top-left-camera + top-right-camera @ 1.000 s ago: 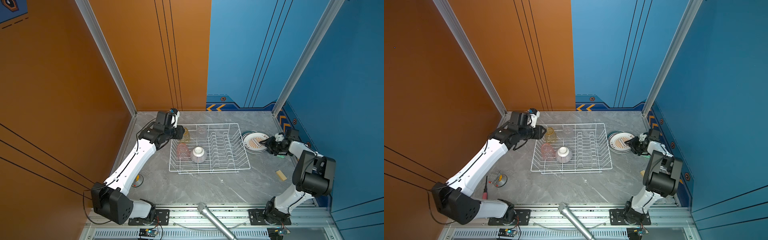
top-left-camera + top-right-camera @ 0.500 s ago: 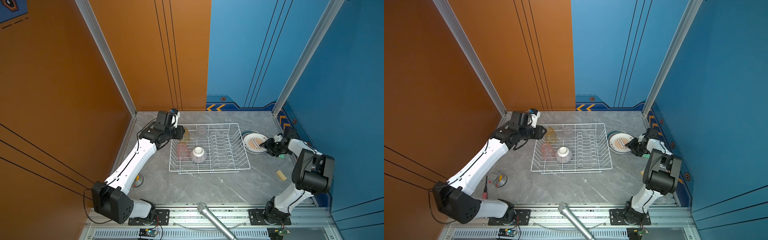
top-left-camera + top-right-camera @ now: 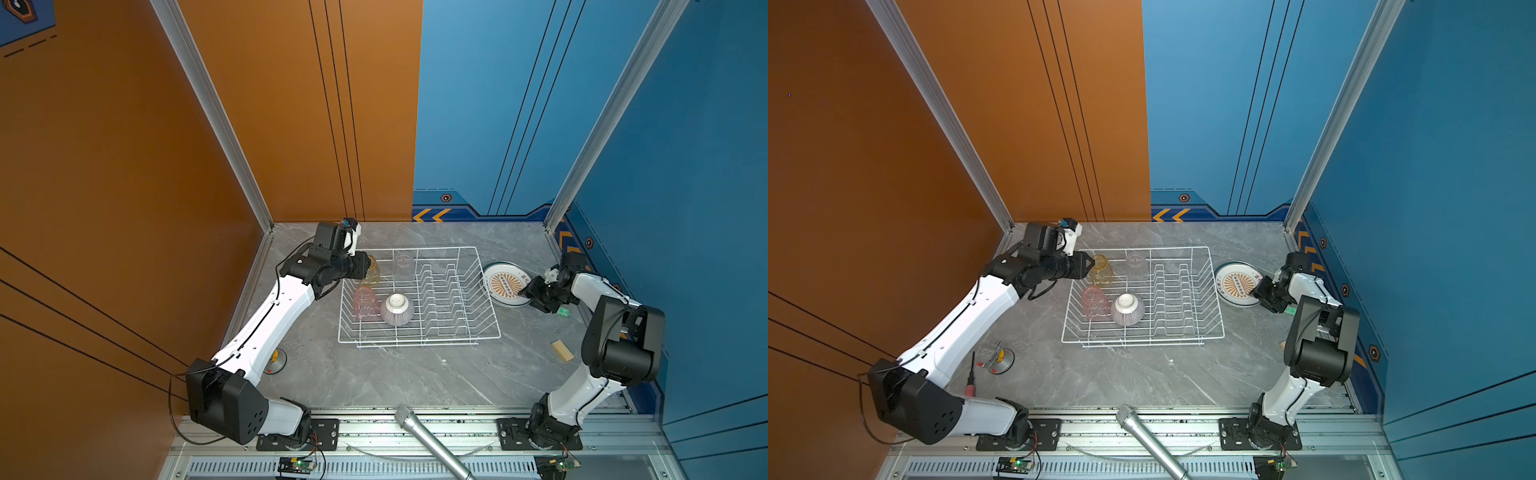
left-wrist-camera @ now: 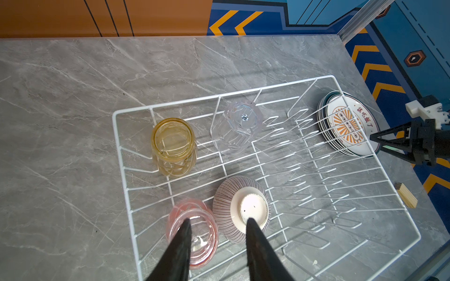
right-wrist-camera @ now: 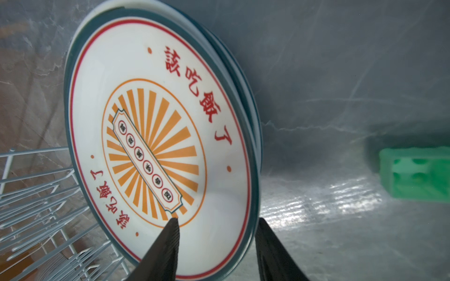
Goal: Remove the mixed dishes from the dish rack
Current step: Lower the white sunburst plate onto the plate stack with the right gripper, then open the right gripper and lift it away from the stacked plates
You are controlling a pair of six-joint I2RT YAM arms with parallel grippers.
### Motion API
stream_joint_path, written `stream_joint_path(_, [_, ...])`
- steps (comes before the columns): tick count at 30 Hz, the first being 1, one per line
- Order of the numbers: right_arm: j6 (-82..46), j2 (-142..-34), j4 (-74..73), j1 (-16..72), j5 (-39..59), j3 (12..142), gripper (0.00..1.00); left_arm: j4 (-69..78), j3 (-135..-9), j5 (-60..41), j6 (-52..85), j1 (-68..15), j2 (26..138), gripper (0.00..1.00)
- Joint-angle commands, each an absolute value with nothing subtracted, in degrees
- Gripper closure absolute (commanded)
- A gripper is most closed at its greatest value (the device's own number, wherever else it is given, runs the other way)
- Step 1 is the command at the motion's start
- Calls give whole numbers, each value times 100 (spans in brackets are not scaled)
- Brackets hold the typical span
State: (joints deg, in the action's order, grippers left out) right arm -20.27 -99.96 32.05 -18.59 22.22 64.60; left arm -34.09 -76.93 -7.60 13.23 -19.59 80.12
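The white wire dish rack (image 3: 436,248) (image 3: 1167,248) (image 4: 219,96) holds an amber glass (image 3: 371,270) (image 4: 173,146), a clear glass (image 3: 404,262) (image 4: 239,126), a pink glass (image 3: 365,302) (image 4: 204,226) and a striped bowl (image 3: 397,309) (image 4: 241,206), all upside down. Its plate slots are bare. A stack of plates (image 3: 503,284) (image 3: 1235,284) (image 5: 158,133), orange sunburst on top, lies on the table right of the rack. My right gripper (image 3: 530,291) (image 5: 218,220) is open astride the stack's near rim. Open and holding nothing, my left gripper (image 3: 365,264) (image 4: 218,220) hovers by the rack's far left corner.
A green block (image 3: 564,311) (image 5: 418,175) sits just in front and to the right of the right gripper. A wooden block (image 3: 562,350) lies near the right arm. A microphone (image 3: 428,440) pokes in at the front. A red-handled screwdriver (image 3: 971,384) and a small fixture (image 3: 996,359) lie under the left arm.
The right gripper's jaws have spread wider at the plate stack's rim. The left arm has barely moved.
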Motion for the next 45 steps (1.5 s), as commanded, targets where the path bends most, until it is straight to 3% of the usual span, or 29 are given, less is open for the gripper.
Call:
stream_joint_path(1, [-1852,-10045,3505,-1768,1875,6618,49,-3419,-7642,-848,1221,-1911,8060,61])
stream_joint_path(8, [-1819,-9855,3529,-1771,1613,6627,40,-3419,-7595,-759,1198,-1920,8052,58])
stream_joint_path(17, [-1818,-9725,3566,-1780,1577,6628,39,-3418,-7550,-580,1143,-1951,8007,57])
stream_joint_path(20, [-1818,-9764,3634,-1694,1390,6701,30,-3414,-7563,-638,1135,-1951,8037,57])
stream_joint_path(24, [-1837,-9847,3767,-1543,1087,6847,25,-3418,-7559,-695,1122,-1947,8067,58])
stream_joint_path(29, [-1866,-10039,4079,-1292,539,7149,24,-3419,-7550,-701,1077,-1942,8068,58])
stream_joint_path(45, [-2047,-10579,4419,-890,204,7704,20,-3419,-7444,-802,1002,-1815,8033,58])
